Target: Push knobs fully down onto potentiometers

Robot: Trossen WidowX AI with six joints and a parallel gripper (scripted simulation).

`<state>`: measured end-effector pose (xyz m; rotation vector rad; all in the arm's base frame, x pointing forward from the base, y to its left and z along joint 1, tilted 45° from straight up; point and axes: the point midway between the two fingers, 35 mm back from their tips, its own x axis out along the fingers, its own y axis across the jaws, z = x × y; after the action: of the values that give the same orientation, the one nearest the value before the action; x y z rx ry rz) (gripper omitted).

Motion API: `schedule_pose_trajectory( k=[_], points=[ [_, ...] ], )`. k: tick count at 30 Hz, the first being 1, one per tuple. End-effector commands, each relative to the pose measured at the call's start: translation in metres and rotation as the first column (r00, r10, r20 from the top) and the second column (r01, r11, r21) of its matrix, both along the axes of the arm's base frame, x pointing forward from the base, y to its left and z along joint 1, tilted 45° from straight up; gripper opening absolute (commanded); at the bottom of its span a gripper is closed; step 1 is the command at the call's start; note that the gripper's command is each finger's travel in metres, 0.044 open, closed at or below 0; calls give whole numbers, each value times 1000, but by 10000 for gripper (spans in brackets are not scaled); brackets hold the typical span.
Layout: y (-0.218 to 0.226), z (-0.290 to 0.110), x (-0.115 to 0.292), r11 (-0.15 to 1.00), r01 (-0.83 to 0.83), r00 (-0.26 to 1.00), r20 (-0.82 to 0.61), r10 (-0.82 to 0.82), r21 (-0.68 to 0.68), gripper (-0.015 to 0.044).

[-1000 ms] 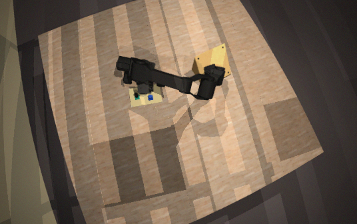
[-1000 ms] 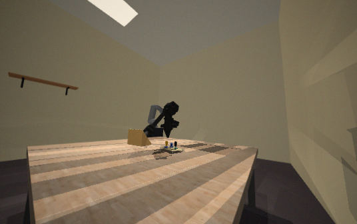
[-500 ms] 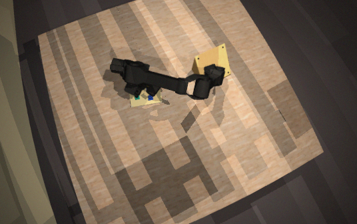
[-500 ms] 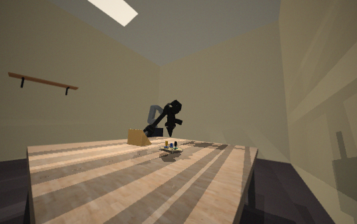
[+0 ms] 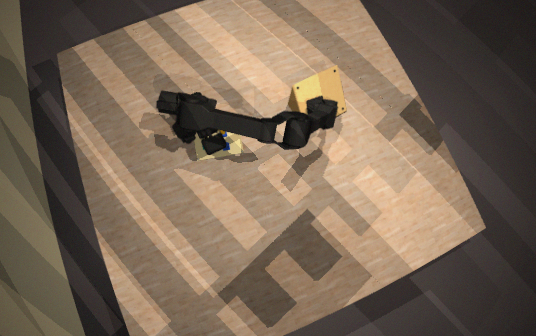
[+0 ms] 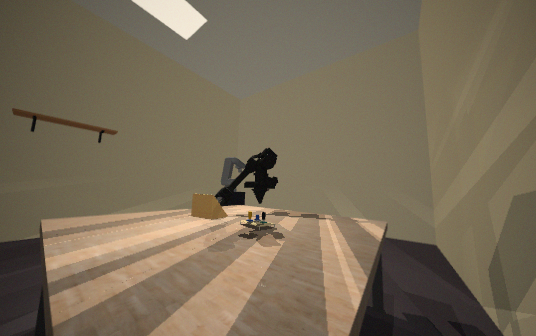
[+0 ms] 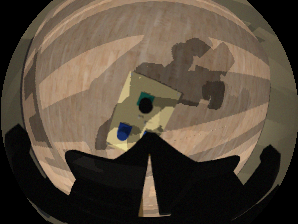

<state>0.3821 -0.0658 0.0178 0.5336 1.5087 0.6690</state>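
The pale circuit board stands on short legs on the table. In the exterior view a yellow knob, a blue part and a black knob stand up from it. The wrist view shows the black knob and a blue potentiometer just ahead of the fingertips. My gripper is shut and empty. It points down and hangs a short way above the board, not touching any knob. How far down each knob sits is too small to tell.
A yellowish-tan wedge-shaped block stands on the table beside the arm's base, behind the board. A wall shelf hangs far off at the left. The table edge drops away at the right.
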Motion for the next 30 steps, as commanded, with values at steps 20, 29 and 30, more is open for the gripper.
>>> schedule_pose_trajectory(
  k=[20, 29, 30],
  points=[
    [6, 4, 19, 934, 346, 869, -346, -354, -85, 0],
    [17, -7, 18, 934, 346, 869, -346, -353, -85, 0],
    [18, -7, 18, 934, 346, 869, -346, -353, -85, 0]
  ],
)
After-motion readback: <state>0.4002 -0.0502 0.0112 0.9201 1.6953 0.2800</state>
